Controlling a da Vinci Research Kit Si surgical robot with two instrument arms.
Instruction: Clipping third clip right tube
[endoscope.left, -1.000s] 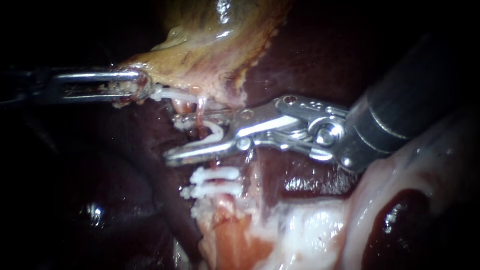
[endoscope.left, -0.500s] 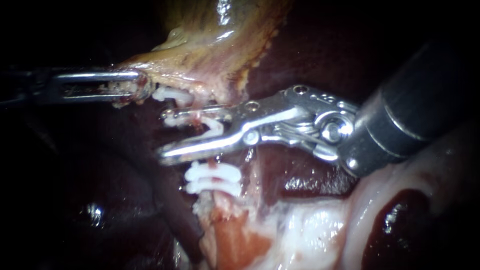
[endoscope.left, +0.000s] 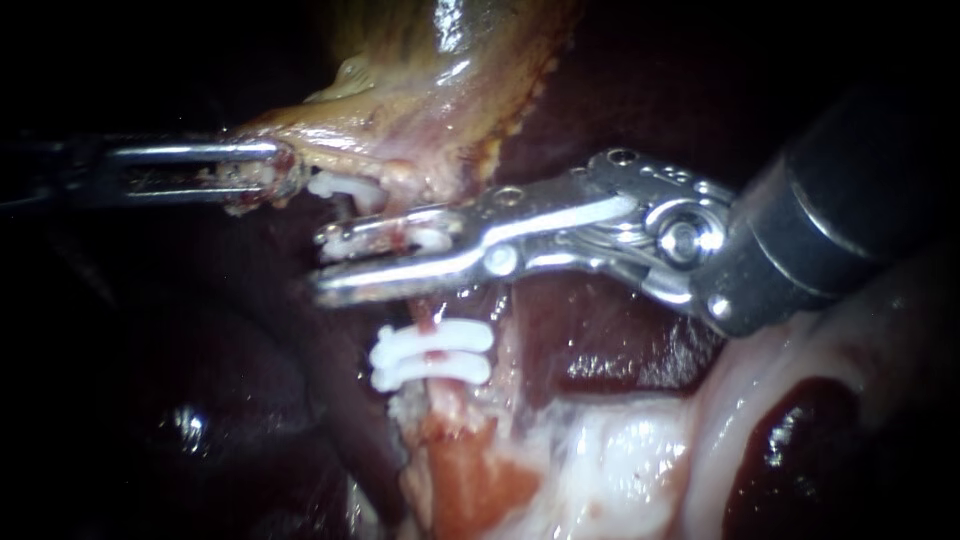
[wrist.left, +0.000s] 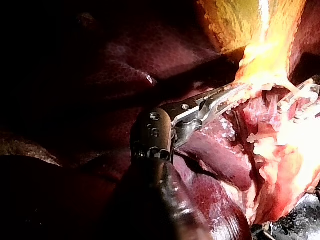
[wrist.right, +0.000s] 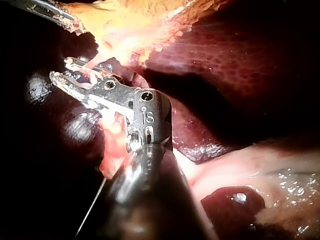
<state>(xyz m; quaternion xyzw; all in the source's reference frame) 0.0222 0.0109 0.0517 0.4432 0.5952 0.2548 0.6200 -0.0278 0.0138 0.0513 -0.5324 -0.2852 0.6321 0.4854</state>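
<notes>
1. Clamping down on a white clip (endoscope.left: 430, 238): that's the right instrument (endoscope.left: 375, 265), which comes in from the right. Its two jaws are squeezed nearly together, one on each side of the clip, so it's gripping the clip.
2. That clip sits across the tube (endoscope.left: 428, 318), the thin reddish strand that runs down out from under the jaws. The spot is just below the ragged lower edge of the gallbladder (endoscope.left: 420, 100).
3. A little further down the same tube are two lower clips (endoscope.left: 430, 355). They lie side by side and pretty much touch each other, with a short bare stretch of tube between them and the jaws.
4. Above the jaws there's another clip (endoscope.left: 345, 187), just beside the tip of the left instrument (endoscope.left: 275, 172). Can't tell what it's clipped onto.
5. The left instrument comes in level from the left. Its jaws are clenched on the gallbladder's edge, and the yellowish tissue comes to a point there.
6. Dark red liver (endoscope.left: 610, 340) fills the background behind the right instrument, and pale glistening tissue (endoscope.left: 620, 460) lies below it.
7. The right wrist view shows white clip material between the right instrument's jaws. In the left wrist view, the left instrument's jaw tips run into bright yellow tissue and are lost in the glare.
</notes>
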